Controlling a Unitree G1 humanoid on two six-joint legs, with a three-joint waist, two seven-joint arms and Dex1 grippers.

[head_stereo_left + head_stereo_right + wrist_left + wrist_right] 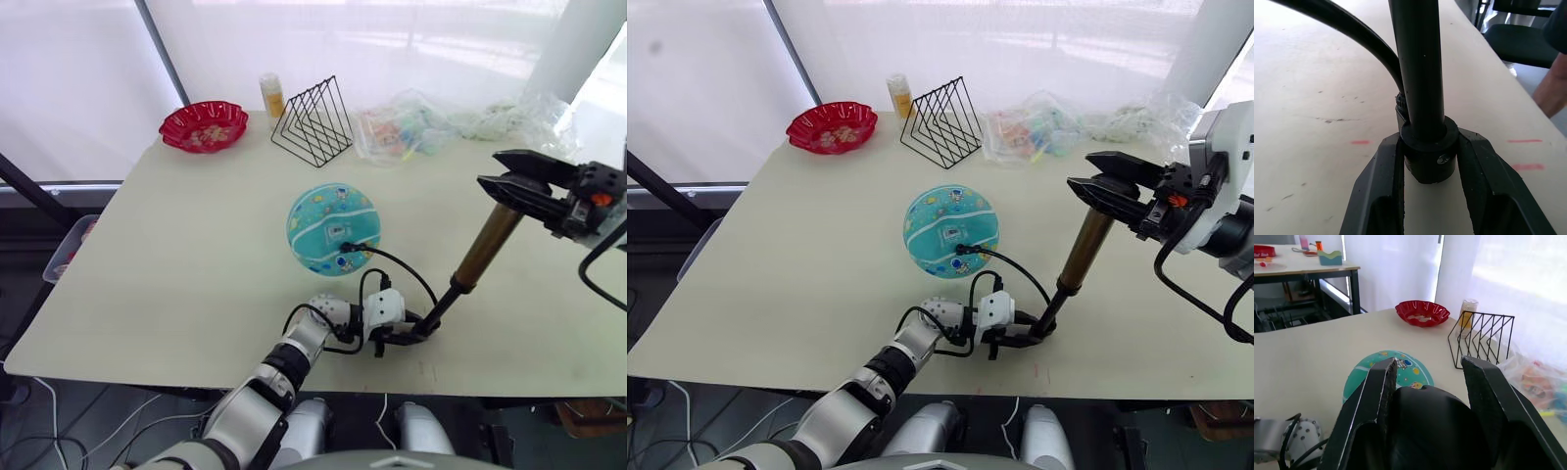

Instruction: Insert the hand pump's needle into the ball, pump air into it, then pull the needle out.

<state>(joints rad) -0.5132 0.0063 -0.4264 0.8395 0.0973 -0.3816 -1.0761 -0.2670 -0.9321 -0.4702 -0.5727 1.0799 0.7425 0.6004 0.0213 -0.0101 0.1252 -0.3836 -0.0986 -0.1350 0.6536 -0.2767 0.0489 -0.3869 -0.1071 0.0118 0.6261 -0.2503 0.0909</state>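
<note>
Gripping the metal hand pump (486,245): left claw (400,338) its base, right claw (514,186) its handle.

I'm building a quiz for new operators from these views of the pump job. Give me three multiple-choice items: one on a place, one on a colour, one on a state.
1. Where does the hand pump's foot rest?
A. on the table
B. in the red dish
C. on the wire rack

2. What colour is the ball?
A. orange
B. teal with white stripes
C. plain black

3. What does the left claw hold?
A. nothing
B. the ball
C. the pump's black base

Answers: 1 A, the lower end stands on the table near its front edge. 2 B, both eye views show it. 3 C, the left wrist view shows both fingers closed against the base collar.
</note>
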